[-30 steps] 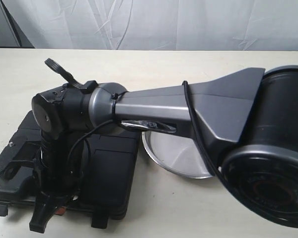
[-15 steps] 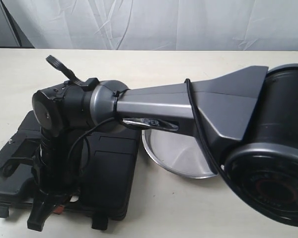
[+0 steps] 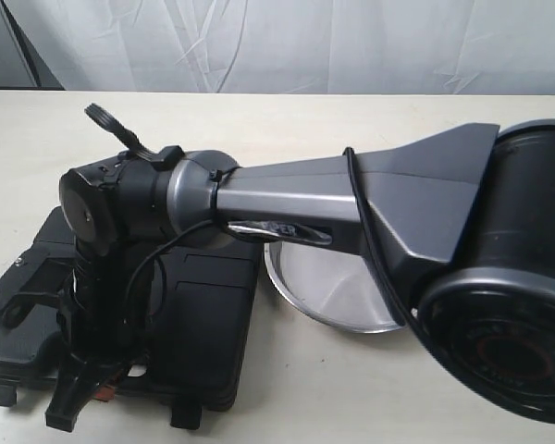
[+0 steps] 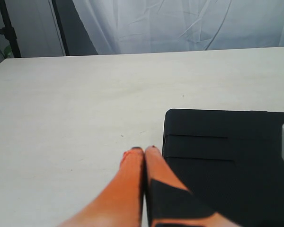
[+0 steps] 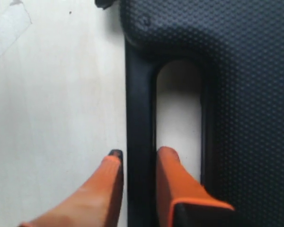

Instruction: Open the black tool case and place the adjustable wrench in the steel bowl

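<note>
black moulded plastic fills the lower left of the exterior view: the black tool case (image 3: 203, 324) lies flat on the pale table (image 3: 351, 129) with its lid down. the steel bowl (image 3: 333, 287) sits on the table just beside the case, on its right in that view. much of the bowl's rim is hidden under the grey right arm (image 3: 305, 194), which reaches across from the right and points down over the case.

the right end effector (image 5: 138, 158) is at the case's handle (image 5: 141, 94). its orange fingers (image 5: 109, 189) stand apart, one on each side of the handle bar. one fingertip is inside the cut-out (image 5: 177, 104), and the other is outside the bar, over bare table. both sit right up against the bar, but i cannot tell whether they squeeze it or only flank it.

the left end effector (image 4: 144, 153) has its two orange fingers pressed together, with nothing seen between them. its tips hang over the table just beside a corner of the case. a white cloth backdrop (image 3: 351, 46) hangs behind the far edge of the table.
</note>
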### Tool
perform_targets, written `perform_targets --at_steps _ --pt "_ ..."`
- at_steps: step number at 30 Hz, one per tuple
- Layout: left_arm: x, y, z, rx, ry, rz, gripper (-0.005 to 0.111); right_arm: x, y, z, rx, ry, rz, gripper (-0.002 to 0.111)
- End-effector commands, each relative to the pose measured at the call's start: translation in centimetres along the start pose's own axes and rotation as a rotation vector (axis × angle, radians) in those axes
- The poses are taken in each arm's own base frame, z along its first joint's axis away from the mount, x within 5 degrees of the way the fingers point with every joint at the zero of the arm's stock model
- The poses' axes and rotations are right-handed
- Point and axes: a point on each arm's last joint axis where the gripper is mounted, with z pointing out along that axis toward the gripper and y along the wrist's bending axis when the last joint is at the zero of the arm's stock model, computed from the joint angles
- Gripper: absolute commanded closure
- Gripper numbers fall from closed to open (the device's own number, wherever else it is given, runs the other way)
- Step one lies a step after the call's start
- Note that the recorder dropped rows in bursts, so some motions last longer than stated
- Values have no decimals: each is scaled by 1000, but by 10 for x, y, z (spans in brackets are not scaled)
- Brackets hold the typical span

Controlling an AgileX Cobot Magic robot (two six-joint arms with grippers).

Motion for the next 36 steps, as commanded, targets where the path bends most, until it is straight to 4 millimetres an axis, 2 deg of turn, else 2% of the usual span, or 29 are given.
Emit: perform_targets --at_steps 1,3,7,9,18,23,31,33,36 --pt "0 0 0 0 -8 2 107 -2 0 -5 10 -21 -2 90" --pt "0 0 0 0 -8 2 107 -3 0 -5 11 -22 -2 85" --pt "0 0 0 0 -8 2 107 -3 -2 -5 33 -25 -8 66" --pt "0 0 0 0 -8 2 107 -3 -4 -5 51 -24 2 62" --pt "0 0 0 0 -8 2 107 -2 -6 -5 72 -17 6 65" --pt "0 0 0 0 -8 2 107 3 -6 2 47 31 19 65" --pt "0 0 0 0 -8 2 107 -3 3 -20 52 -21 9 65" --pt "0 0 0 0 -8 2 107 -4 1 -21 66 -28 10 65" --pt "0 0 0 0 -8 2 107 -1 -2 -9 65 -1 24 65"
